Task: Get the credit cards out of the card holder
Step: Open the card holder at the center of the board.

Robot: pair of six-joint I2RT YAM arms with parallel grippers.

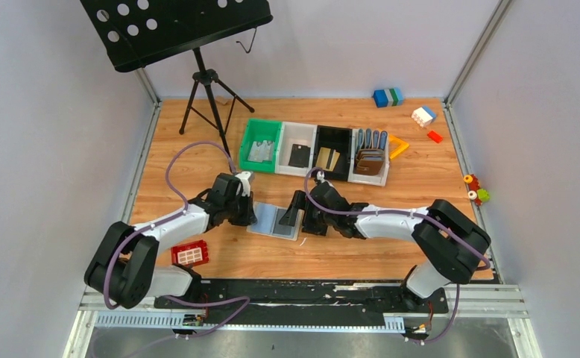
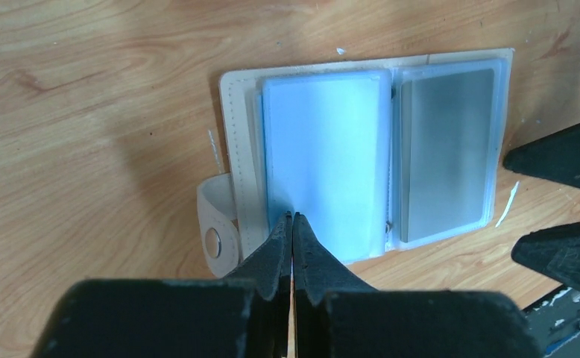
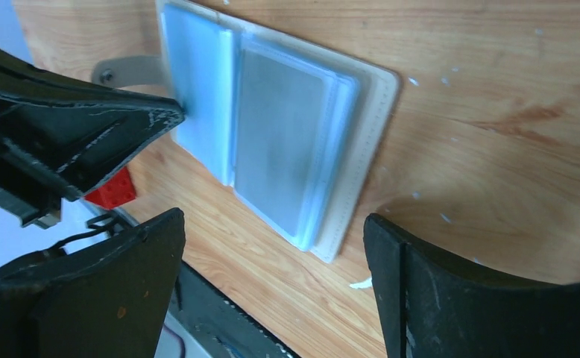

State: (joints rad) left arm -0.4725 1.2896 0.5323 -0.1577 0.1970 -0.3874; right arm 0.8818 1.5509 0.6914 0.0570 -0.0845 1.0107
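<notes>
Card holder [image 1: 276,221]: lying open and flat, midway between the bench's left and right edges, nearer the near edge.
Left gripper [image 2: 293,220]: fingers pressing together, tips touching the light blue left sleeve.
Right gripper [image 3: 272,224]: jaws standing wide apart, hovering over the holder's right half.
Credit card [image 2: 447,153]: silvery grey, sitting inside the right sleeve.

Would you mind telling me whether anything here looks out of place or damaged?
Nothing serious: the card holder lies open and flat. Only a few white flecks dot the table beside it.
</notes>
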